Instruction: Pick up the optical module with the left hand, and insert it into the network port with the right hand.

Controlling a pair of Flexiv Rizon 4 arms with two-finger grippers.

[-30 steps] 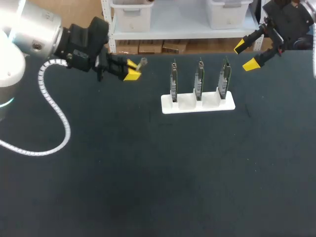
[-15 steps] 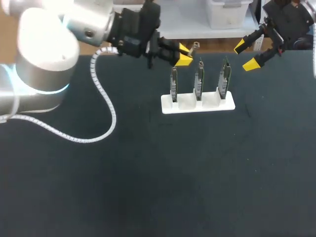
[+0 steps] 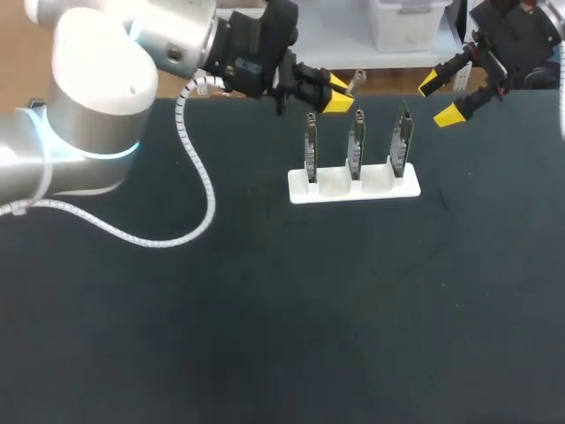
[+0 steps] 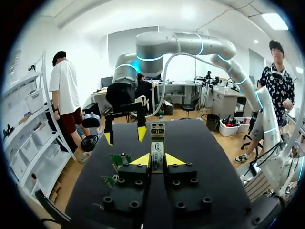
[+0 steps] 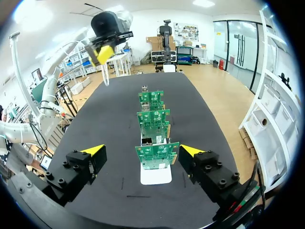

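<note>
Left wrist view: optical module (image 4: 157, 140) between tips of left claw (image 4: 157, 160)

Three boards (image 3: 356, 141) in rack (image 3: 353, 189); module (image 3: 352, 83) above, behind.

Left fingers (image 3: 336, 104) pinched, right fingers (image 3: 449, 115) spread.
</note>
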